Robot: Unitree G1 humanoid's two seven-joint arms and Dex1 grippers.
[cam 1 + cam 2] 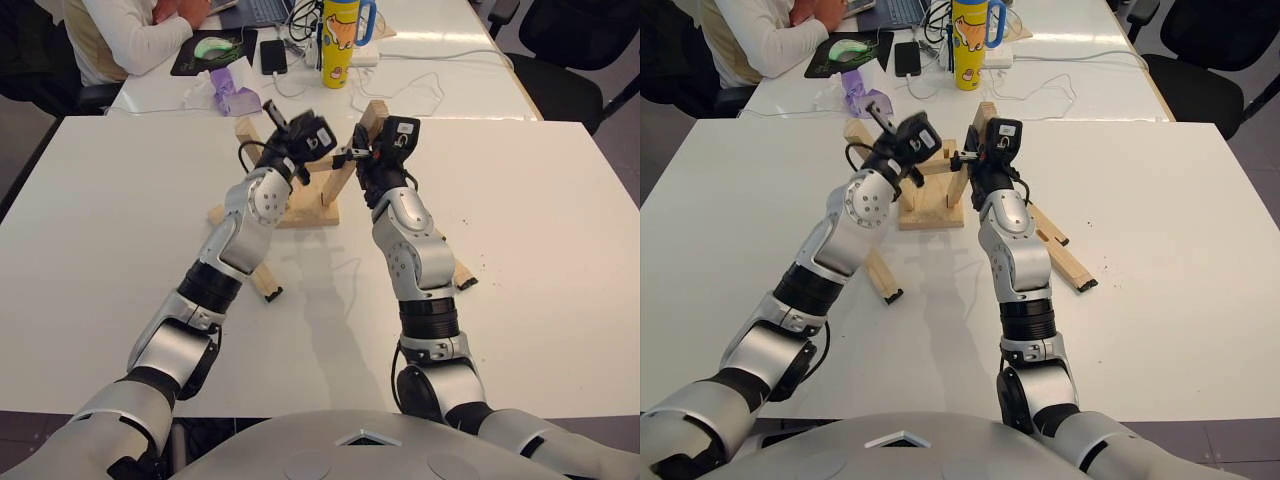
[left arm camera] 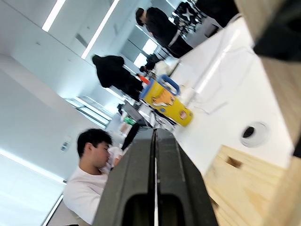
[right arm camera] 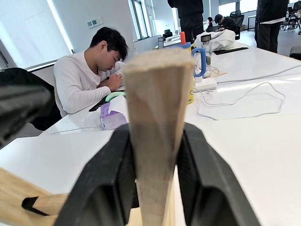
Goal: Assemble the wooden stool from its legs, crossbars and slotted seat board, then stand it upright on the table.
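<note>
Stool (image 1: pixel 318 208) was only half built, sitting close to the far edge of the white counter (image 1: pixel 120 220), roughly midway along it. The seat board (image 1: pixel 930 212) lay flat on the counter with a couple of legs poking up out of it.

Right end effector (image 3: pixel 155 141) was clamped on one leg (image 3: pixel 155 84), fingers pressed against both sides of the wood partway up, with the leg's top sticking out past them. Left end effector (image 2: pixel 155 141) had its fingers squeezed together with just a thin seam between them and nothing in there that I could see. It hung over the seat board, just beside the second leg (image 1: pixel 247 130). Couldn't tell if it was touching any wood.

Loose pieces: two wooden bars (image 1: pixel 1060 250) lay side by side on the counter just right of the right forearm, and one more bar (image 1: pixel 880 272) lay partly under the left forearm.

On the next counter behind stood a yellow mug (image 1: pixel 340 40), with a phone (image 1: pixel 273 55) flat beside it.
</note>
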